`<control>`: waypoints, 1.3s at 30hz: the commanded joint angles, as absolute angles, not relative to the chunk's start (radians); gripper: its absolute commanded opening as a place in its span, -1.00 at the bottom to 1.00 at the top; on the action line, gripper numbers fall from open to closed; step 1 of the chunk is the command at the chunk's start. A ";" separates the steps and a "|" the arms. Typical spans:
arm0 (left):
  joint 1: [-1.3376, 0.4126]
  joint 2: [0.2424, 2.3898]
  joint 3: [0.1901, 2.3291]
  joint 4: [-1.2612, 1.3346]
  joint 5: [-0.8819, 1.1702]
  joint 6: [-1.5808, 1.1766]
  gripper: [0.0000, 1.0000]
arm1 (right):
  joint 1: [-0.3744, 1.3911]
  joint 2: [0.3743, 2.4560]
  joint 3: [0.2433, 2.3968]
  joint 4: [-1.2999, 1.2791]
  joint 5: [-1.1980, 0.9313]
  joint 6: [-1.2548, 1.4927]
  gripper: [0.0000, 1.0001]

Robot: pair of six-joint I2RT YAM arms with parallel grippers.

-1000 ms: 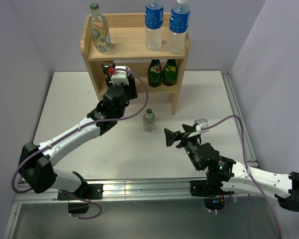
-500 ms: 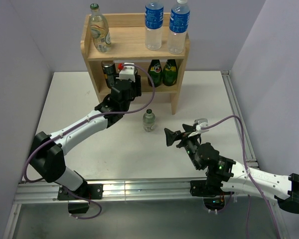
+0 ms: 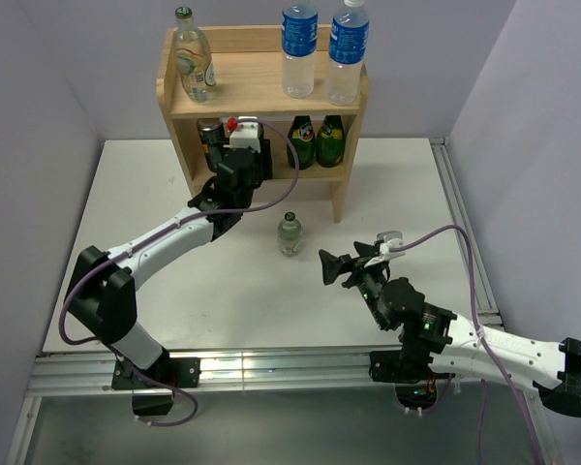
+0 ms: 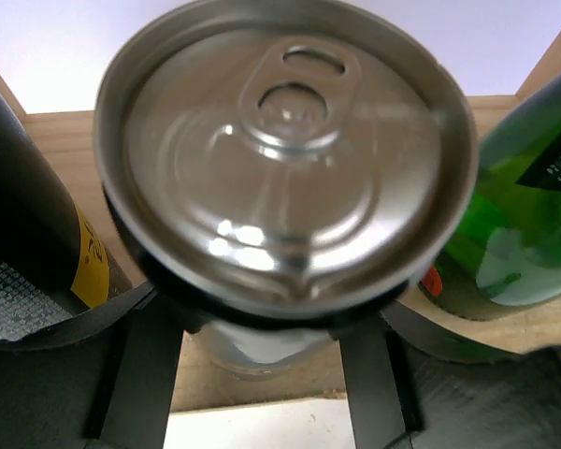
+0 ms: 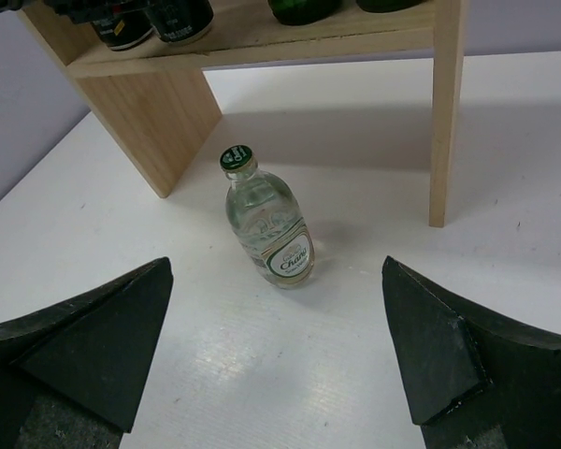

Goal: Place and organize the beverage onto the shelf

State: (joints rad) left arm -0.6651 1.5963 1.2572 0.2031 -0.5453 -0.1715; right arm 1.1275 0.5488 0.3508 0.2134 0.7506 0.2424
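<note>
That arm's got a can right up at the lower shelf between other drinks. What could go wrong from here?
1. The can in the left tool sits tight between another dark can and a green bottle; letting go or backing out carelessly might knock one over.
2. The small glass bottle stands alone on the table before the open right tool; a clumsy approach could tip it.

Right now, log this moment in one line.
left gripper: shut on can at lower shelf | right gripper: open, facing bottle on table
</note>
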 commanded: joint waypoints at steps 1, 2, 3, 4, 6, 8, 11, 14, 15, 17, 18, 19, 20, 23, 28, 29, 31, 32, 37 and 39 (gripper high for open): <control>-0.652 1.592 1.321 0.334 -0.551 -0.179 -0.99 | 1.120 0.545 0.342 0.252 0.744 0.247 1.00; -0.649 1.594 1.321 0.337 -0.549 -0.183 -0.99 | 1.118 0.545 0.342 0.252 0.744 0.247 1.00; -0.647 1.595 1.322 0.337 -0.548 -0.184 -0.94 | 1.117 0.546 0.342 0.252 0.744 0.247 1.00; -0.644 1.601 1.324 0.337 -0.549 -0.186 -0.88 | 1.117 0.546 0.342 0.252 0.744 0.247 1.00; -0.643 1.601 1.325 0.336 -0.546 -0.186 -0.57 | 1.117 0.546 0.342 0.252 0.745 0.245 1.00; -0.641 1.600 1.325 0.336 -0.543 -0.186 -0.25 | 1.115 0.546 0.341 0.255 0.744 0.248 1.00; -0.643 1.592 1.315 0.339 -0.538 -0.183 0.39 | 1.114 0.548 0.339 0.255 0.742 0.250 1.00; -0.643 1.589 1.310 0.337 -0.540 -0.181 0.73 | 1.111 0.551 0.339 0.256 0.739 0.250 1.00; -0.643 1.588 1.309 0.337 -0.540 -0.179 0.82 | 1.112 0.549 0.337 0.256 0.739 0.250 1.00; -0.641 1.585 1.304 0.341 -0.540 -0.179 0.99 | 1.109 0.549 0.337 0.256 0.739 0.250 1.00; -0.643 1.582 1.301 0.342 -0.543 -0.179 0.99 | 1.111 0.549 0.337 0.256 0.739 0.250 1.00; -0.641 1.580 1.298 0.345 -0.542 -0.179 0.99 | 1.111 0.548 0.337 0.256 0.739 0.250 1.00; -0.641 1.578 1.296 0.345 -0.541 -0.183 0.99 | 1.109 0.549 0.337 0.256 0.739 0.252 1.00; -0.643 1.566 1.292 0.334 -0.537 -0.192 0.99 | 1.109 0.551 0.336 0.261 0.738 0.252 1.00; -0.653 1.508 1.246 0.310 -0.532 -0.213 0.99 | 1.106 0.569 0.333 0.271 0.733 0.252 1.00; -0.658 1.493 1.232 0.307 -0.538 -0.215 0.99 | 1.103 0.571 0.331 0.275 0.730 0.252 1.00; -0.679 1.448 1.192 0.301 -0.555 -0.213 0.99 | 1.100 0.580 0.331 0.279 0.727 0.252 1.00; -0.686 1.431 1.180 0.292 -0.569 -0.219 0.99 | 1.098 0.581 0.331 0.281 0.726 0.253 1.00; -0.741 1.301 1.082 0.216 -0.601 -0.241 0.99 | 1.097 0.589 0.330 0.284 0.723 0.255 1.00; -0.764 1.243 1.051 0.190 -0.612 -0.255 0.99 | 1.095 0.592 0.330 0.284 0.721 0.255 1.00</control>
State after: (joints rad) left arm -0.7315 1.3251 1.0916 0.2253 -0.5816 -0.2234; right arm 1.1053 0.5903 0.3344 0.2382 0.7238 0.2459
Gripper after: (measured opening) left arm 0.993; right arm 0.999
